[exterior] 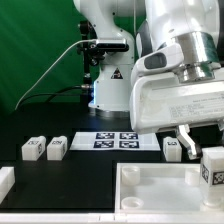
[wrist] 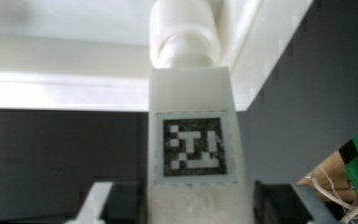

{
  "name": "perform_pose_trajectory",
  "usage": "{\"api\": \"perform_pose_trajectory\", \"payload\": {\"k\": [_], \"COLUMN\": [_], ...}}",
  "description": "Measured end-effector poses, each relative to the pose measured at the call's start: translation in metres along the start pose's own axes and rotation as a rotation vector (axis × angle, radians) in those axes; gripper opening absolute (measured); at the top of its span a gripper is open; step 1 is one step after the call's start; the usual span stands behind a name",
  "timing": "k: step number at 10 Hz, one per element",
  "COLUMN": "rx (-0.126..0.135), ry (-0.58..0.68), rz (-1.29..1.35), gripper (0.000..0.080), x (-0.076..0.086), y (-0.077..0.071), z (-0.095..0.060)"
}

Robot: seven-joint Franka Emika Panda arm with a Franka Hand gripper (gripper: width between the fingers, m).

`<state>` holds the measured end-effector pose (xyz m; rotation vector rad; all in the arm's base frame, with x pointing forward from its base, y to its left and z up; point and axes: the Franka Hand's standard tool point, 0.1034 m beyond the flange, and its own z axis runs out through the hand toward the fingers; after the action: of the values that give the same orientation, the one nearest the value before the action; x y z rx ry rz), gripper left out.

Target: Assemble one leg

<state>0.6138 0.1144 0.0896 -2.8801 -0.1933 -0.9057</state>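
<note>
My gripper (exterior: 207,152) is shut on the leg (exterior: 212,166), a small white block with a black-and-white tag, at the exterior view's right. It holds the leg above the near right corner of the large white tray-like part (exterior: 160,188). In the wrist view the leg (wrist: 195,120) stands between the dark pads (wrist: 126,205) of the gripper (wrist: 194,207), tag facing the camera. Its round white peg (wrist: 181,40) points at the tray-like part (wrist: 69,40). Whether the peg touches that part I cannot tell.
Two loose legs (exterior: 32,148) (exterior: 57,148) stand at the exterior view's left, a third (exterior: 172,148) just behind the tray-like part beside my gripper. The marker board (exterior: 118,140) lies behind it. Another white part (exterior: 5,180) sits at the left edge. Cables (wrist: 345,185) show in the wrist view.
</note>
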Motion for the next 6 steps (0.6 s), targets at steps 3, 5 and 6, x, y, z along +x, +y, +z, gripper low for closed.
{"api": "perform_pose_trajectory", "payload": {"k": [3,5,6], "rx": [0.000,-0.007,-0.008], "ry": [0.002,0.000,-0.002], "rz": [-0.006,0.017,0.014], "gripper": [0.0290,0.0290,0.0290], "x": [-0.0032,-0.0038,-0.0036], "y": [0.0000,-0.0007,-0.0004], "z": [0.0026,0.0026,0.0025]}}
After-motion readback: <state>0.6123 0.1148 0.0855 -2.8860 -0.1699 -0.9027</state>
